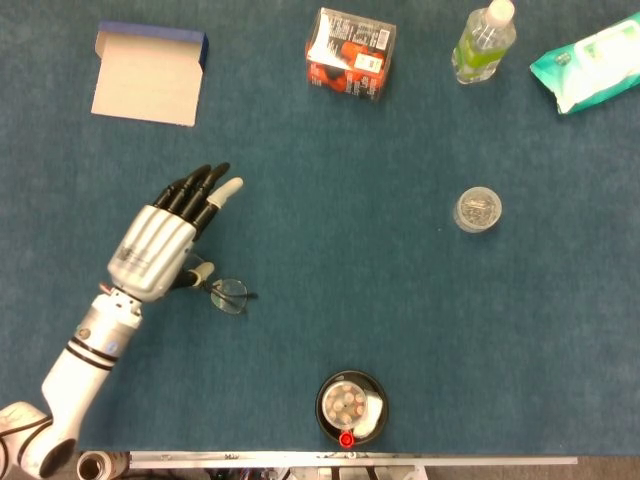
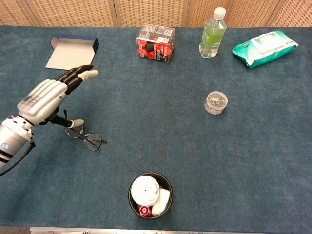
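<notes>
the left hand [image 1: 160, 245] hangs over the left part of the desk [image 1: 330, 250], fingers stretched out flat and pointing away from the robot, thumb turned down toward a pair of glasses [image 1: 228, 295]. it has hold of nothing; its fingers are apart. the glasses lie on the blue cloth just beside and under the thumb; in the chest view the thumb tip comes down at the nearer lens of the glasses [image 2: 87, 138], but whether it touches cannot be told. the right hand does not show in either view.

ahead of the fingers, well apart, lies an open flat cardboard box [image 1: 148, 75] with a dark blue rim. further right along the far edge stands a clear plastic box [image 1: 350, 52] with red things inside and a white label; the print on it is too small to read. beside that is a plastic bottle [image 1: 483, 40] with a white cap and a green label, then a teal pack of wipes [image 1: 588, 62] at the far right corner; no writing on either is legible. a small round clear jar [image 1: 477, 210] sits alone on the right half. near the front edge is a black bowl [image 2: 150, 195] holding a white round lid and a small red cap. nothing stands between the hand and the glasses.
</notes>
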Motion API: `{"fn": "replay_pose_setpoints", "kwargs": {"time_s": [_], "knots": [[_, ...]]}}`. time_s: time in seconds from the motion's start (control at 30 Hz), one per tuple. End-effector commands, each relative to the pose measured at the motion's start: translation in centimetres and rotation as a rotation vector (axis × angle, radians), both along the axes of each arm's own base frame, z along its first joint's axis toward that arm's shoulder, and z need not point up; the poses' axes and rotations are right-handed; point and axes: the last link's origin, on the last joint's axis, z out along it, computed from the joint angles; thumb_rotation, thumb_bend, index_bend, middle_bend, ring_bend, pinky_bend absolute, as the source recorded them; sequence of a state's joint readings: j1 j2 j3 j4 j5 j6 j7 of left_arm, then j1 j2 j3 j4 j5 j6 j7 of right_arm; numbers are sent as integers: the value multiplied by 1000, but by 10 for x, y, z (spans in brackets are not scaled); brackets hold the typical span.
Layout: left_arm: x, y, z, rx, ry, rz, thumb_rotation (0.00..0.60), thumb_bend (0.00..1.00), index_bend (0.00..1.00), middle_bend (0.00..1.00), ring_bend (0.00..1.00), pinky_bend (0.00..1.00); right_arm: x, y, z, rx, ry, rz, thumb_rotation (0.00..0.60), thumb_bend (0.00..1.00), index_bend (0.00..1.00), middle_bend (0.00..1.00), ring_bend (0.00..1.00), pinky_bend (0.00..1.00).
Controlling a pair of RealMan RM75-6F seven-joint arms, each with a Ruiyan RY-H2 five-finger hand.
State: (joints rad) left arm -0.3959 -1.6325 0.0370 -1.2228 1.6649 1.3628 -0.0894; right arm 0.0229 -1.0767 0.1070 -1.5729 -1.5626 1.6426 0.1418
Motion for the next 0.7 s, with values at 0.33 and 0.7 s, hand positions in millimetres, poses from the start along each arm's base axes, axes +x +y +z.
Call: {"fn": "replay_pose_setpoints", "kwargs": {"time_s": [0.33,0.7], "knots": [[-11,1,11,18,21,35,600,24,0,0,0,150,-1,-1,-1,3,4,-5,600,175,464,367,262,234],[-23,3,11,19,34,68,600,24,0,0,0,150,0,-1,-1,2,4,-4,600,174,464,367,262,234]]}}
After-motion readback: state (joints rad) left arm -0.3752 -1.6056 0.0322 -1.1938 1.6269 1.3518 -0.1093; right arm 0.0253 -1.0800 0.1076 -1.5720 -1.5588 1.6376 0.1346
